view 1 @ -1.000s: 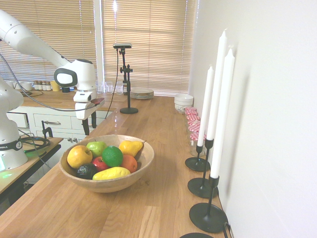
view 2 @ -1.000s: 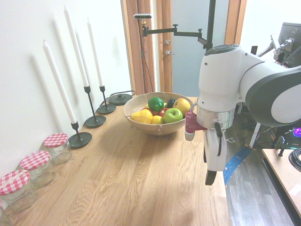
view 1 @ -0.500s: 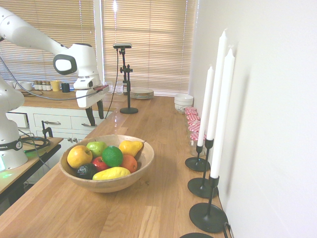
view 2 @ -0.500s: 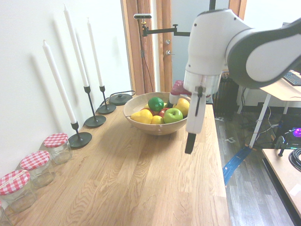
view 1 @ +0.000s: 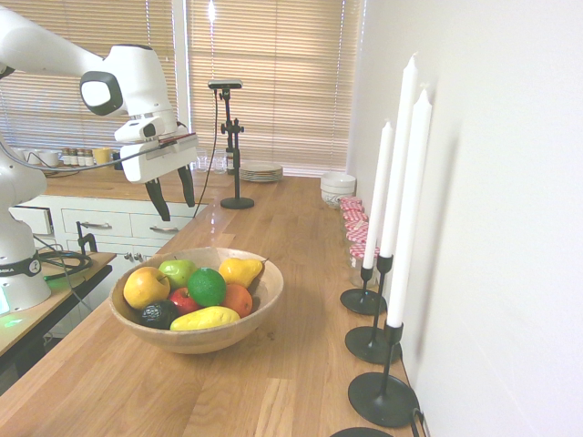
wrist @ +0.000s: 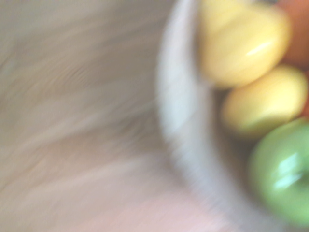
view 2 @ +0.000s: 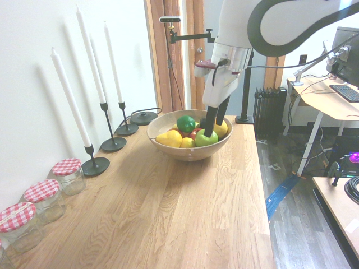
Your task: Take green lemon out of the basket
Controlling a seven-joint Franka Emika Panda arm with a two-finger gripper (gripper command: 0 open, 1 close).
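One basket of light wood sits nearest the first exterior camera on the wooden countertop, holding a heap of fruit. The green lemon lies near the middle of the heap, touching a red apple and an orange fruit, with a yellow lemon and a dark avocado in front of it, a yellow-orange apple to its side, and a pale green apple and a yellow pear behind it. Along the wall stand black candlesticks with tall white candles, and further on are jars with red checked lids. The gripper hangs in the air, well apart from the green lemon and above the level of the basket rim, near the far side of the basket. Its two dark fingers are spread wide with nothing between them, pointing steeply down with a slight tilt. The white arm comes in from the picture's left, wrist bent down. In the second exterior view the fingers overlap the pale green apple in the picture only; the gripper is not in contact with any fruit. The wrist view is blurred, showing basket rim, yellow fruit and the green apple. Farthest back are stacked plates and window blinds.
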